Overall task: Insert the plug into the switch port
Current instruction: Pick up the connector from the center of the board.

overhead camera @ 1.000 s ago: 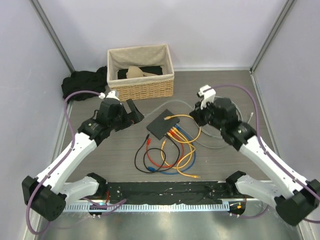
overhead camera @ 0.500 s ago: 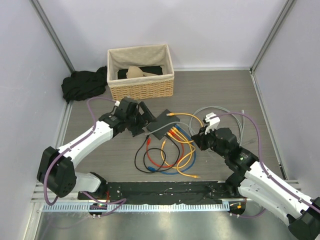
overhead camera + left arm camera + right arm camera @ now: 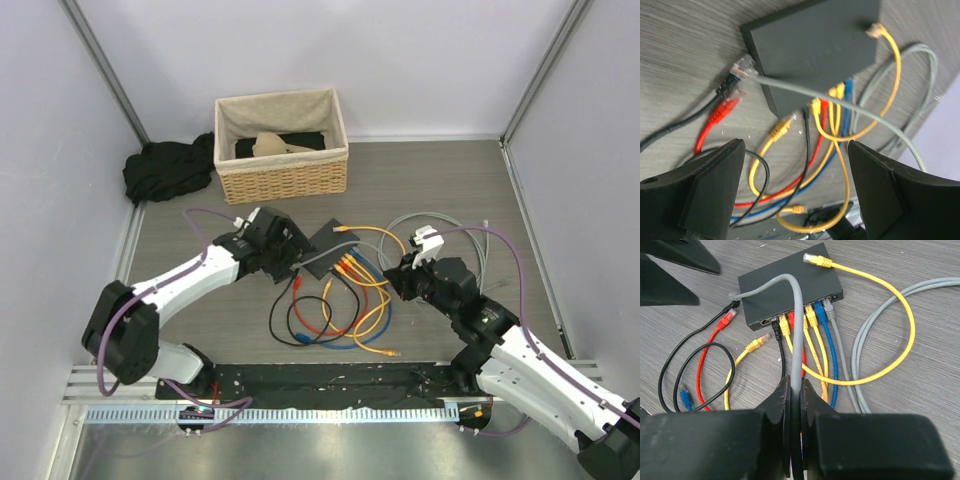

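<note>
The right hand [image 3: 795, 395] clamps the grey cable [image 3: 798, 330] well behind its plug [image 3: 742, 65]. The plug lies ahead of the open, nearer left hand [image 3: 795, 172], just beside the switch [image 3: 815, 45] corner, outside the port row [image 3: 795, 315].

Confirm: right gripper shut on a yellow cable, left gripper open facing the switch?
Wrong colour. The right gripper is shut on the grey cable, not a yellow one, as the right wrist view shows. The left gripper is open facing the switch.

Plugged-in cables [image 3: 829, 347] crowd the switch [image 3: 820, 277] at its sockets.
</note>
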Available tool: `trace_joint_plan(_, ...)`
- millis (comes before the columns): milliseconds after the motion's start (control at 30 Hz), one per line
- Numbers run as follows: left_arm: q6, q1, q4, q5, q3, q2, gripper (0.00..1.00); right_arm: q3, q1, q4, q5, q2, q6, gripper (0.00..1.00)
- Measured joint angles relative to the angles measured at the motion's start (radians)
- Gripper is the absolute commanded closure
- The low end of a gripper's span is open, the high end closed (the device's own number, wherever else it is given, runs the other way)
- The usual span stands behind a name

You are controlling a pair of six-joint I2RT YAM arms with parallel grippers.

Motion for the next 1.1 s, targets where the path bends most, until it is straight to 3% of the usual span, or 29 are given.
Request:
trace_joint_plan(267,-0.031,-0.008,0.039,-0.028,0.041,0.140,0.14,-0.004,0.000,0.000,-0.002,0.005,0.000,0.99)
trace_joint_plan(667,-0.033,-0.009,0.047,-0.033,0.169,0.322,0.28,-0.027,0.000,0.001,-0.001,0.004,0.000,0.99)
trace_joint_plan(967,-0.022,-0.009,0.034,-0.016,0.216,0.380,0.44,-0.030,0.000,0.001,-0.001,0.001,0.000,0.99)
trace_joint_plan(1100,-0.010,-0.009,0.028,-0.007,0.225,0.393,0.59,-0.030,0.000,0.001,-0.002,-0.009,0.000,0.99)
